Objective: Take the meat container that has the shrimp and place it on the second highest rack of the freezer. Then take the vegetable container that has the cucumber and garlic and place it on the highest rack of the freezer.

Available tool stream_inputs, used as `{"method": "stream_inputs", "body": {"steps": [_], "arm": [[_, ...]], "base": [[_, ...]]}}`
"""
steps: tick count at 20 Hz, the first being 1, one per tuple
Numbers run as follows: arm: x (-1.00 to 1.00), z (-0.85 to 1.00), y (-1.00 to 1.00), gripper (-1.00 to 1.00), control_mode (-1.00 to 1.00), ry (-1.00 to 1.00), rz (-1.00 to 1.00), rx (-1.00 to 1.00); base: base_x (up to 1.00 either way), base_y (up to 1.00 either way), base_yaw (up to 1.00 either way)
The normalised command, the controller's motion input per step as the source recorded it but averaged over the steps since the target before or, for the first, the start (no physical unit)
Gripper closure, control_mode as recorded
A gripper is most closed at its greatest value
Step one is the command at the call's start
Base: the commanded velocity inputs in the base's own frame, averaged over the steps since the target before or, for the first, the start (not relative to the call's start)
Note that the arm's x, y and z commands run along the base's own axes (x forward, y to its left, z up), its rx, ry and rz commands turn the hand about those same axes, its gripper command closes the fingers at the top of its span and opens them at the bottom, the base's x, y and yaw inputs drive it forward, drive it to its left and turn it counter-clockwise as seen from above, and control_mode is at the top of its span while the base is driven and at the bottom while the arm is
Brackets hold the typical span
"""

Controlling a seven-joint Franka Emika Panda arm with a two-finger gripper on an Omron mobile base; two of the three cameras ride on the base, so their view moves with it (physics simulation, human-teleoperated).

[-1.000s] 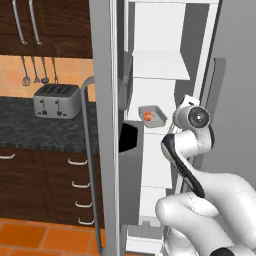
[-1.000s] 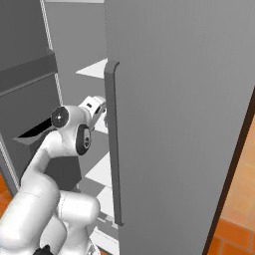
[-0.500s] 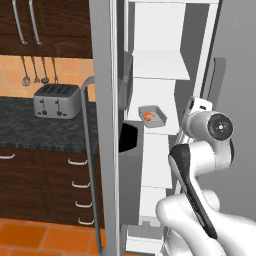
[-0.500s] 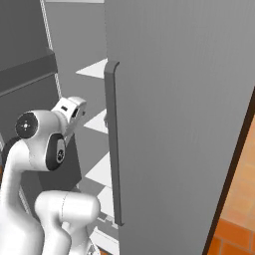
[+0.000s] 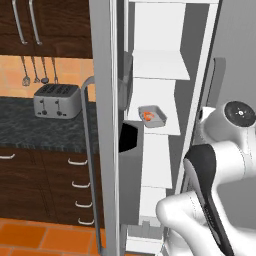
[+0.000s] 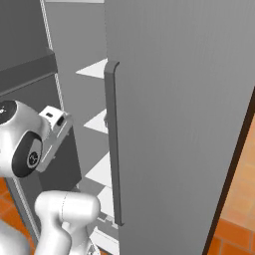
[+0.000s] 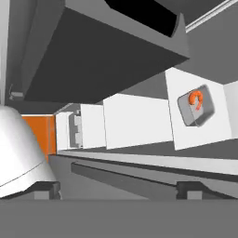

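Observation:
The freezer (image 5: 200,75) stands with its left door (image 5: 102,100) swung open. A grey meat container (image 5: 152,116) with the orange shrimp (image 5: 148,116) rests near the front of the second highest rack (image 5: 165,95), under the highest rack (image 5: 160,65). The hand view shows the same container (image 7: 197,108) at the right, some way off. My gripper (image 7: 120,189) is open, its fingertips (image 7: 49,188) wide apart with nothing between them, pulled back from the shelves. The hand (image 6: 56,132) hangs left of the closed door. The vegetable container, cucumber and garlic are out of view.
A dark door bin (image 5: 131,145) juts from the open door, close to the shelves. The closed right door carries a long handle (image 6: 112,144). To the left, a toaster (image 5: 56,99) stands on the dark counter (image 5: 20,130) above drawers.
My arm has drawn back from the shelves toward the base, gripper still open. The meat container stays where it was on its rack.

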Motion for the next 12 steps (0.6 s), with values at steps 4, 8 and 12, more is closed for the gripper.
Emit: {"method": "stream_inputs", "body": {"steps": [4, 8, 12], "arm": [[-0.13, -0.52, 0.00, -1.00, -1.00, 0.13, 0.28, -0.08], [-0.13, -0.45, 0.00, -1.00, -1.00, 0.02, 0.12, 0.00], [-0.04, -0.11, 0.00, -1.00, 1.00, 0.00, 0.02, 0.00]], "base": [[0.00, 0.00, 0.00], [0.00, 0.00, 0.00], [-0.18, 0.00, 0.05]]}}
